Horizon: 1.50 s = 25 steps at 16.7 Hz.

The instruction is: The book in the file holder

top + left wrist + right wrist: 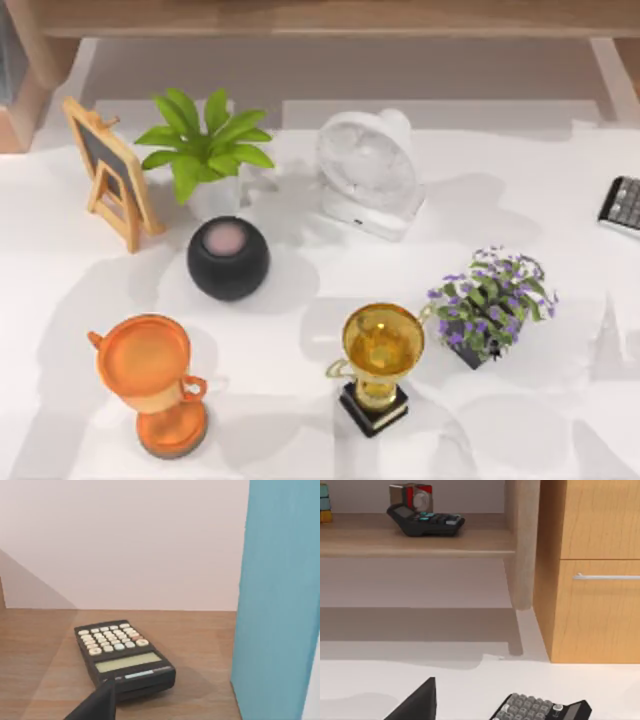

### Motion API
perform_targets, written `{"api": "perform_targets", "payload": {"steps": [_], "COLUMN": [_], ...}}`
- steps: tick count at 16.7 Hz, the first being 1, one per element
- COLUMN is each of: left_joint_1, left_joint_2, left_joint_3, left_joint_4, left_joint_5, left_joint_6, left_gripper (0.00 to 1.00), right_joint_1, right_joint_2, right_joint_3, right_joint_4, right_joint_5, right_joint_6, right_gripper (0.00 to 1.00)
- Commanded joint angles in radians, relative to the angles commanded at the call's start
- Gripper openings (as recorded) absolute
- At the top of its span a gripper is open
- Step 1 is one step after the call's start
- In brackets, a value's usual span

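From above, our table (300, 440) carries a crowd: a small chalkboard easel (108, 170) at ten o'clock, a green potted plant (205, 150) at eleven, a white desk fan (368, 172) toward twelve, a black round speaker (228, 258) near centre-left, an orange trophy (150, 380) at seven, a gold trophy (378, 362) at six, a purple flower pot (490, 305) at four, and a calculator (622, 205) at three on the table's right edge.

In our left wrist view, a dark finger tip (97, 705) points at a second calculator (122, 655) lying on a wooden shelf (45, 645), with a tall blue panel (280, 605) just beside it (possibly the book or the file holder; we cannot tell which). We cannot tell how the left jaws stand.

In our right wrist view, another finger tip (417, 702) hangs over the white table near the grey-keyed calculator (540, 709), with a wooden cabinet (590, 570) behind. The right jaws' state we likewise cannot tell.

We judge the risk is misidentifying the target, or clipping the trophies while reaching across.
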Motion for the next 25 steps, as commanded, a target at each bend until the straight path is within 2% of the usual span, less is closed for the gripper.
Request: {"api": "perform_targets", "payload": {"steps": [4, 11, 18, 22, 25], "left_joint_1": [-0.043, -0.043, -0.027, -0.027, -0.027], "left_joint_2": [0.147, 0.163, 0.26, 0.263, 0.263], "left_joint_3": [0.16, 0.177, 0.331, 0.336, 0.336], "left_joint_4": [-0.008, -0.01, -0.065, -0.067, -0.067], "left_joint_5": [-0.039, -0.041, -0.021, -0.02, -0.02], "left_joint_6": [0.001, 0.0, -0.001, -0.001, -0.001], "left_gripper": [1.0, 1.0, 1.0, 1.0, 0.77], "right_joint_1": [0.0, 0.0, 0.0, 0.0, 0.0], "right_joint_2": [0.0, 0.0, 0.0, 0.0, 0.0], "right_joint_3": [0.0, 0.0, 0.0, 0.0, 0.0], "right_joint_4": [0.0, 0.0, 0.0, 0.0, 0.0], "right_joint_5": [0.0, 0.0, 0.0, 0.0, 0.0], "right_joint_6": [0.0, 0.0, 0.0, 0.0, 0.0], "right_gripper": [1.0, 1.0, 1.0, 1.0, 1.0]}}
